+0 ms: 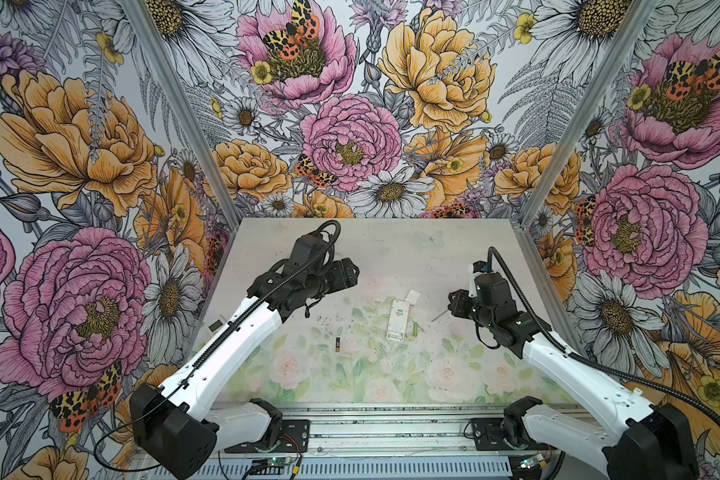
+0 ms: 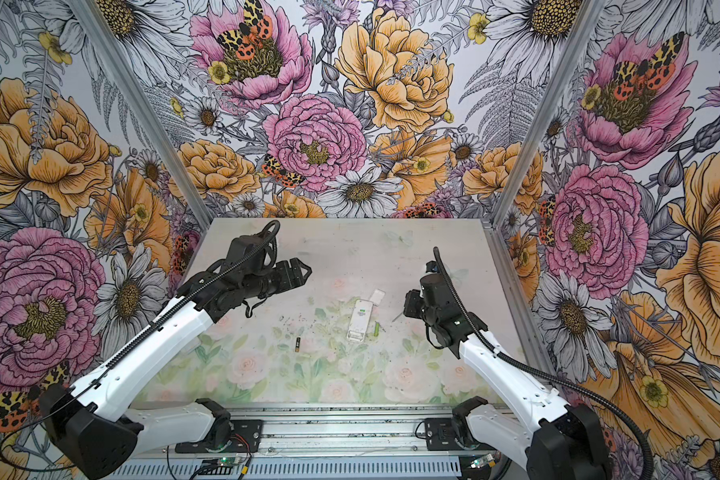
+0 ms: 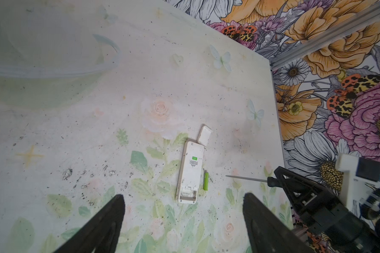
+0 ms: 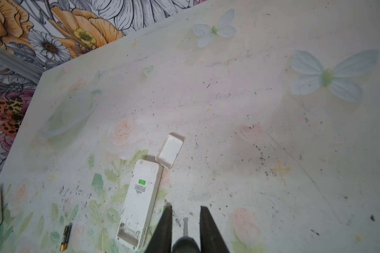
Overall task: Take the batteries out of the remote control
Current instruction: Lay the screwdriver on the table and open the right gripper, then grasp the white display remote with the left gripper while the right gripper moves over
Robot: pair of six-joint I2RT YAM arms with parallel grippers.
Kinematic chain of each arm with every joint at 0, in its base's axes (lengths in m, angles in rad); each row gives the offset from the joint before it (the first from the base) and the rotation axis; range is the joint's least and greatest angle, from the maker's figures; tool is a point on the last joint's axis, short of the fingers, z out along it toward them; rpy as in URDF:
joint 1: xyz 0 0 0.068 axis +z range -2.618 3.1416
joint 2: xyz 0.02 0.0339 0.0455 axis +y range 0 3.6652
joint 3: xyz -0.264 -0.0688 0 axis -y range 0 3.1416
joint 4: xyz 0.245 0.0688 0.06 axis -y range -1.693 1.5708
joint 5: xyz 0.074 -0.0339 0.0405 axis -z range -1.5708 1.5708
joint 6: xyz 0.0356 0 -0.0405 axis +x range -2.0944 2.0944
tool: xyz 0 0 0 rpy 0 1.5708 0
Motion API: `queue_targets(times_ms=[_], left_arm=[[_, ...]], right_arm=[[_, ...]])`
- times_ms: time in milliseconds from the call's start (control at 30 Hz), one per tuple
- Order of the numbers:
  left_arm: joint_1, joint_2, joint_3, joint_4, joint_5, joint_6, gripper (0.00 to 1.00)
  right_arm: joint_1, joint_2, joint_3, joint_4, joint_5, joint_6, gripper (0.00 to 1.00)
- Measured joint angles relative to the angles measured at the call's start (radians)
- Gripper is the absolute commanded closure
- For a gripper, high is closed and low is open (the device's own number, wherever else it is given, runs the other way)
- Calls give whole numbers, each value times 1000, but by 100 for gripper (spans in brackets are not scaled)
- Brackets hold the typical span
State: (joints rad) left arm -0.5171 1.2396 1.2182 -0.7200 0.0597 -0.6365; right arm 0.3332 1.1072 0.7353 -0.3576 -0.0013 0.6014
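The left tool (image 3: 183, 194) hung released above the counter (image 3: 75, 131), its fingers (image 3: 110, 219) spread wide with nothing between them. Behind it, toward its own arm's base and out of its wrist view, a black gold-ended battery (image 1: 337, 345) lay alone on the counter, well apart from everything else. Ahead of the tool lay the remote control (image 3: 190, 170), back side up, with the uncovered battery bay at the end nearest the tool; that bay looked empty. Just beside the remote's long edge, on the side facing the right tool (image 4: 185, 207), lay the green battery (image 3: 206, 180), its long axis parallel to the remote's and running away from the left tool. The right tool was the nearer of the two to it, but was clenched on the screwdriver (image 4: 185, 225), whose shaft pointed toward the green battery. Farthest out, past the remote's far end, the white bay cover (image 3: 205, 135) rested inner side up. If the green battery is next, the free left tool would probably have to close across its width, with the remote crowding one finger.
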Motion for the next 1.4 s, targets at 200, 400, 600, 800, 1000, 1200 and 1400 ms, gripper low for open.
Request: queue_targets(times_ms=[200, 400, 600, 800, 1000, 1200, 1400], left_arm=[[-2, 40, 24, 14, 30, 19, 12], [41, 35, 22, -2, 38, 35, 3], [165, -18, -10, -109, -31, 30, 1], [307, -56, -80, -200, -87, 4, 1], [402, -55, -111, -265, -143, -4, 1], [572, -27, -117, -303, -279, 20, 1], [776, 104, -124, -296, -337, 105, 1]], right_arm=[[-209, 354, 298, -166, -247, -73, 100], [-320, 622, 520, -353, -379, -178, 94], [-313, 761, 653, -388, -330, -176, 59], [-313, 762, 676, -352, -212, -198, 36], [-313, 622, 616, -329, -171, -175, 33], [-279, 353, 435, -274, -170, -71, 21], [-132, 224, 330, -201, -191, 2, 19]])
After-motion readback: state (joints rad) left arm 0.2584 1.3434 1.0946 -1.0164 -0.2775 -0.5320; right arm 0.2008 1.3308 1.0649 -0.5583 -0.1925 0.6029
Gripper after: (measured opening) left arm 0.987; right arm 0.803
